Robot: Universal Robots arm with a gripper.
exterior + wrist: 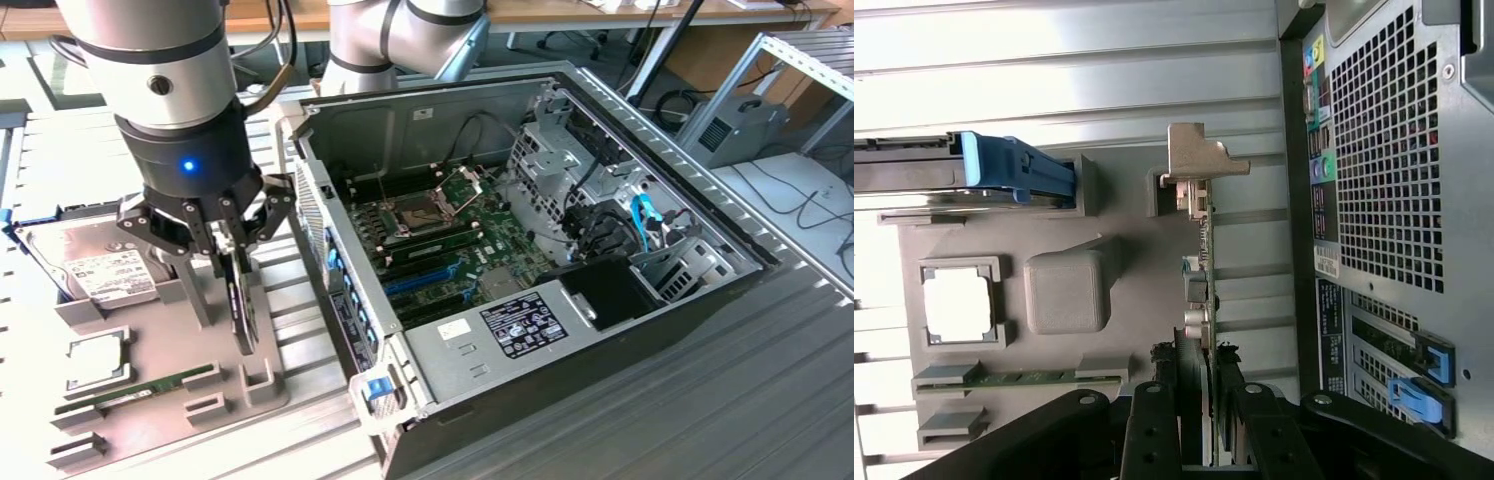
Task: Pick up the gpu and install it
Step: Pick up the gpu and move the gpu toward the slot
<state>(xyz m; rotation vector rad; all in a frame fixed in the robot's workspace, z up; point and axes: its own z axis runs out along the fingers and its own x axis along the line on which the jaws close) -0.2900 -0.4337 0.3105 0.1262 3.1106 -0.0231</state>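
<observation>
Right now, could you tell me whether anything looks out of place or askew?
Nothing stands out. The gpu hangs on edge above the grey tray with the hand closed on it; the hard drive and memory stick sit square in their holders.

Taking twelve o'clock as the line from the gripper [1199, 365] along the gpu [1198, 285]: the black fingers [1154, 430] clamp the card's two faces, the card seen edge-on; its silver bracket [1199, 160] lies at twelve, beside a post of the grey tray [1124, 240]; at three stands the computer case [1394, 150], with blue latches [1419, 395]; toward nine lie a square chip [957, 303] and a memory stick [1019, 377]; at ten, a hard drive [904, 165] with a blue rail [1014, 167].
</observation>
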